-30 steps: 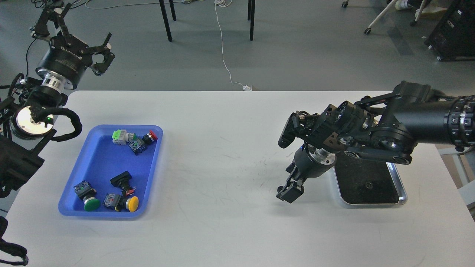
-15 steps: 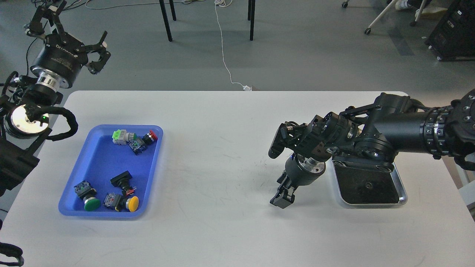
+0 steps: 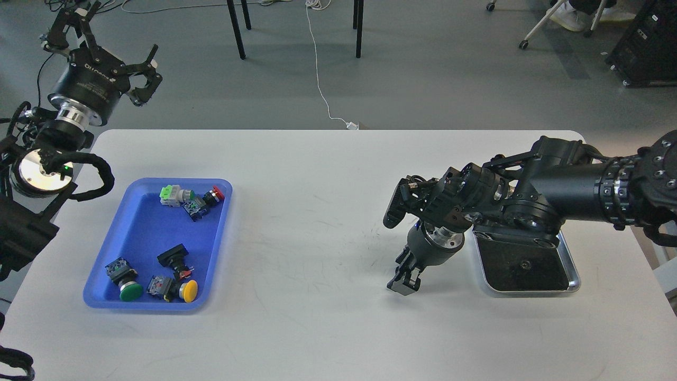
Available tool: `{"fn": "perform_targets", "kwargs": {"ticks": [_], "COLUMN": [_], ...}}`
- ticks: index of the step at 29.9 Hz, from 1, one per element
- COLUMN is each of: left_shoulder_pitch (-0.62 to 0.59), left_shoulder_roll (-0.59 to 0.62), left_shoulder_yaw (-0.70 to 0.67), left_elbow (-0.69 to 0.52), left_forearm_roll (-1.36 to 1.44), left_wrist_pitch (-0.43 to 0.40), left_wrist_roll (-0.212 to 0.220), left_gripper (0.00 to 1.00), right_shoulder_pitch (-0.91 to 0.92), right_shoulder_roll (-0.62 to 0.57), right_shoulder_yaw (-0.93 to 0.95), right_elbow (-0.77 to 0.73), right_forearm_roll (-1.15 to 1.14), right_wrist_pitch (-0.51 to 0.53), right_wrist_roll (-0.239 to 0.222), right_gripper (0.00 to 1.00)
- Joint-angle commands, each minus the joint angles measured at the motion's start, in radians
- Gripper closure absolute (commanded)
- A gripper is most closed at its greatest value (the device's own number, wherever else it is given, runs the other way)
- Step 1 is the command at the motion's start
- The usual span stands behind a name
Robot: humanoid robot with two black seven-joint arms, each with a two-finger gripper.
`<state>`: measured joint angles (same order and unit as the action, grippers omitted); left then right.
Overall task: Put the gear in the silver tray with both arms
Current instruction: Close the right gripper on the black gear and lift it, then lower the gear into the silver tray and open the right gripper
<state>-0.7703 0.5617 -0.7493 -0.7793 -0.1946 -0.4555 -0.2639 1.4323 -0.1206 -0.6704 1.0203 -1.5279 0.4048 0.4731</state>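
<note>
The right gripper (image 3: 405, 280) points down at the white table (image 3: 317, 222), just left of the silver tray (image 3: 574, 275) — its fingers are too dark and bunched to tell if they are parted or clenched. A small dark gear (image 3: 525, 263) lies on the tray's bottom. Far off, the left gripper (image 3: 113, 39) is raised beyond the table edge, fingers spread and empty, above the blue tray (image 3: 143, 233) of push-buttons.
</note>
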Motion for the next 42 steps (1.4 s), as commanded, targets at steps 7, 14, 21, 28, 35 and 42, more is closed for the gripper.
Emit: {"fn": "perform_targets", "kwargs": {"ticks": [7,14,21,28,35,42], "left_shoulder_pitch": [-0.001,-0.001,-0.003,-0.003,-0.003,-0.004], "left_shoulder_roll": [0.004,0.01,0.023,0.026,0.032,0.026], "left_shoulder_yaw": [-0.001,-0.001,-0.005,-0.005,-0.005,-0.004], "left_elbow": [0.0,0.0,0.0,-0.029,-0.044,-0.044], "left_forearm_roll": [0.001,0.001,0.001,0.0,0.001,0.0], "left_wrist_pitch": [0.006,0.006,0.005,0.008,0.031,0.041], "left_wrist_roll": [0.0,0.0,0.0,-0.003,-0.002,0.0], "left_gripper": [0.02,0.02,0.02,0.02,0.02,0.02], "right_shoulder_pitch": [-0.001,0.02,0.126,0.111,0.017,-0.087], "right_shoulder_roll": [0.009,0.004,-0.131,-0.345,-0.471,-0.464], "right_shoulder_yaw": [-0.001,0.0,0.006,0.005,0.003,0.018], "right_elbow": [-0.012,-0.014,-0.006,0.014,-0.005,-0.132], "right_forearm_roll": [-0.015,-0.038,-0.041,-0.191,-0.271,-0.27], "right_wrist_pitch": [0.0,-0.003,-0.008,-0.044,-0.103,-0.155], "right_wrist_roll": [0.002,0.005,0.007,0.009,0.009,0.01], "right_gripper": [0.79,0.82,0.82,0.81,0.81,0.78]}}
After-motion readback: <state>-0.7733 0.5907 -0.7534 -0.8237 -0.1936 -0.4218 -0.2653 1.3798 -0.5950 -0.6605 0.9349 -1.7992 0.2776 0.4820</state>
